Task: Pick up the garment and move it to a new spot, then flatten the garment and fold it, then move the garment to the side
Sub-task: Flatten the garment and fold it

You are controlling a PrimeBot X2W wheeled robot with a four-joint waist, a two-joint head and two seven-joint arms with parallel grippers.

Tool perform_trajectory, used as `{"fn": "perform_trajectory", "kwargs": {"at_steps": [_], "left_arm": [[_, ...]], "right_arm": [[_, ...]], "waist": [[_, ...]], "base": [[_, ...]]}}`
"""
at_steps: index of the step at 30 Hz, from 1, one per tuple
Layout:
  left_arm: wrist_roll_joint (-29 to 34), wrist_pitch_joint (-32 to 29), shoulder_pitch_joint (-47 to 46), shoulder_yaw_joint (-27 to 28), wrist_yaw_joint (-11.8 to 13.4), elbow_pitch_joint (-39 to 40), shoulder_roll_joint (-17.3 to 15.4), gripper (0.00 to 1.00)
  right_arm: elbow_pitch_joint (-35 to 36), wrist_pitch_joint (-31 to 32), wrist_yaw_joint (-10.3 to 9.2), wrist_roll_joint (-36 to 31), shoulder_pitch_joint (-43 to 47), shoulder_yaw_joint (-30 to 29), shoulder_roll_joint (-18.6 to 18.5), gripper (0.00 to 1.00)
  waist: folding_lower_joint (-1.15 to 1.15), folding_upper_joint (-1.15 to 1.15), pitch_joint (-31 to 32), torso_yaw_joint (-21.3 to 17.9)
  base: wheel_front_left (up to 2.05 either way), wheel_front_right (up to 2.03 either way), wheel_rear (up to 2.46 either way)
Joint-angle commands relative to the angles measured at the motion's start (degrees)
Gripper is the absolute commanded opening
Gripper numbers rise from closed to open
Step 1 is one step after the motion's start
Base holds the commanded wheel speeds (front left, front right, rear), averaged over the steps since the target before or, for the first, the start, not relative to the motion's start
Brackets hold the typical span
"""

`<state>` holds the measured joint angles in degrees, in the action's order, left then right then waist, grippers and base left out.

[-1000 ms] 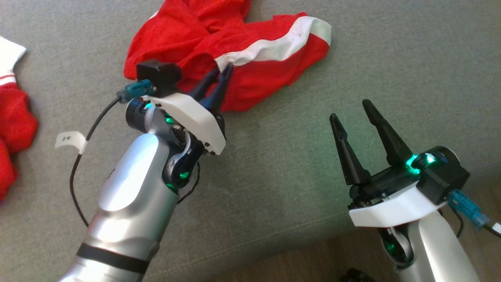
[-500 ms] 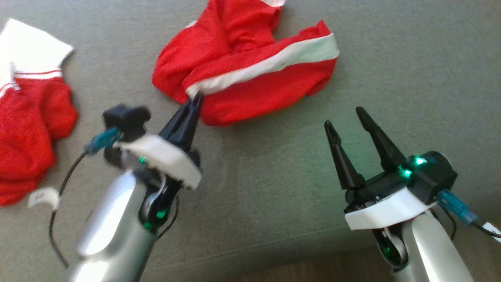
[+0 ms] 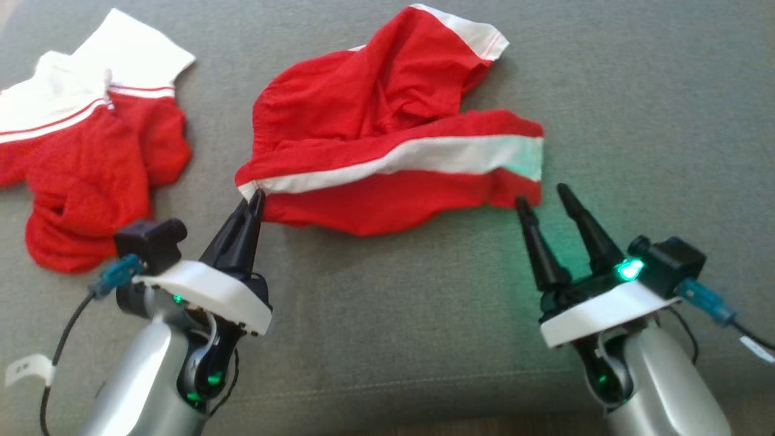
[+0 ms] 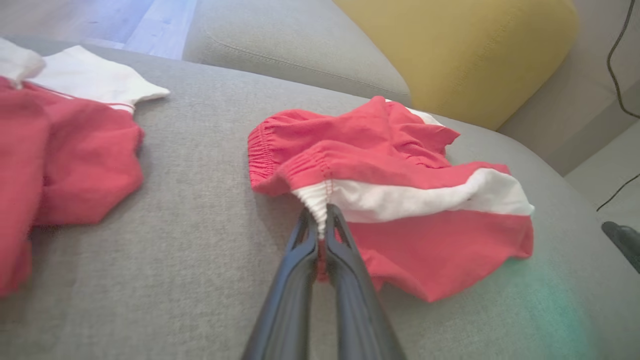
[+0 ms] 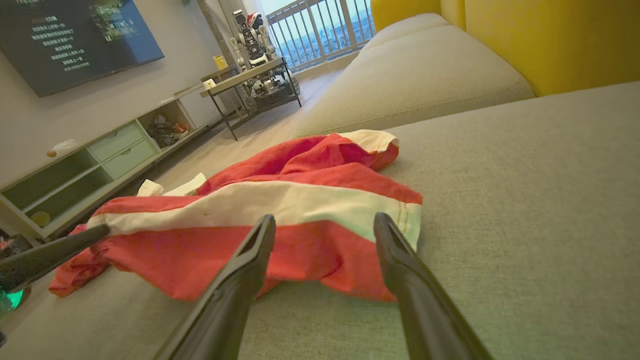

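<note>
Red shorts [image 3: 375, 115] crumpled on grey sofa [image 3: 636, 91], mid-cushion. Jaws of left gripper [image 3: 258, 195] pressed together, pinching the white-striped waistband end. Jaws of right gripper [image 3: 540, 195] spread, tips just beside the leg hem, holding nothing. Another red garment [image 3: 91, 169] lies apart, far left

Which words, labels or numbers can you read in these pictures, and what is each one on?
Nothing reads clearly.
White cable tag: dark marks, too small to read.
Wall screen: rows of pale text, too blurred to read.
</note>
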<state>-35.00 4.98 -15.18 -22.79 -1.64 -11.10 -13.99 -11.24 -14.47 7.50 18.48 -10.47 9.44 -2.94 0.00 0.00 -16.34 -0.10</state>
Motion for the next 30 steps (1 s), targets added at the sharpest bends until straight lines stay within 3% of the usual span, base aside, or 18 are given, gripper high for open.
{"fn": "perform_trajectory", "kwargs": {"at_steps": [1,10,15,22,23,24,25,27,30], "left_arm": [[0.05,0.79,-0.44,2.68,0.6,2.36,-1.62,0.0],[0.13,1.67,0.8,3.62,2.1,2.61,-2.35,0.0],[0.24,1.66,0.71,3.45,2.45,2.69,-2.45,0.0],[0.19,1.85,0.66,3.16,2.71,2.54,-2.35,0.0],[0.17,1.72,0.55,2.92,2.66,2.36,-2.31,0.0],[0.13,1.66,0.5,2.84,2.63,2.26,-2.3,0.0],[0.09,1.61,0.45,2.75,2.56,2.17,-2.3,0.0],[-0.06,1.52,0.34,2.58,2.39,2.01,-2.27,0.0],[-0.28,1.55,0.19,2.39,2.26,1.92,-2.1,0.0]], "right_arm": [[-0.52,-0.52,-0.01,1.85,-2.29,-0.11,0.06,1.0],[-10.74,-0.52,-0.01,7.72,-6.81,-2.12,0.06,1.0],[-17.42,-0.52,-0.01,11.59,-9.3,0.56,0.06,1.0],[-20.81,-0.52,-0.01,15.46,-11.7,2.44,0.06,1.0],[-21.71,-0.52,-0.01,16.5,-12.11,2.95,0.06,0.74],[-22.1,-0.52,-0.01,17.04,-12.28,3.22,0.06,0.55],[-22.47,-0.52,-0.01,17.5,-12.42,3.48,0.06,0.44],[-23.27,-0.52,-0.01,18.34,-12.6,3.93,0.06,0.35],[-24.45,-0.52,-0.01,20.35,-12.87,4.94,0.06,0.11]], "waist": [[0.0,0.0,-0.09,0.95],[0.0,0.0,-0.87,1.8],[0.0,0.0,-1.2,2.12],[0.0,0.0,-1.57,2.16],[0.0,0.0,-1.5,2.28],[0.0,0.0,-1.42,2.31],[0.0,0.0,-1.34,2.34],[0.0,0.0,-1.14,2.38],[0.0,0.0,-0.88,2.39]], "base": [[0.0,0.0,0.0],[0.0,0.0,0.0],[0.0,0.0,0.0],[0.0,0.0,0.0],[0.0,0.0,0.0],[0.0,0.0,0.0],[0.0,0.0,0.0],[0.0,0.0,0.0],[0.0,0.0,0.0]]}}
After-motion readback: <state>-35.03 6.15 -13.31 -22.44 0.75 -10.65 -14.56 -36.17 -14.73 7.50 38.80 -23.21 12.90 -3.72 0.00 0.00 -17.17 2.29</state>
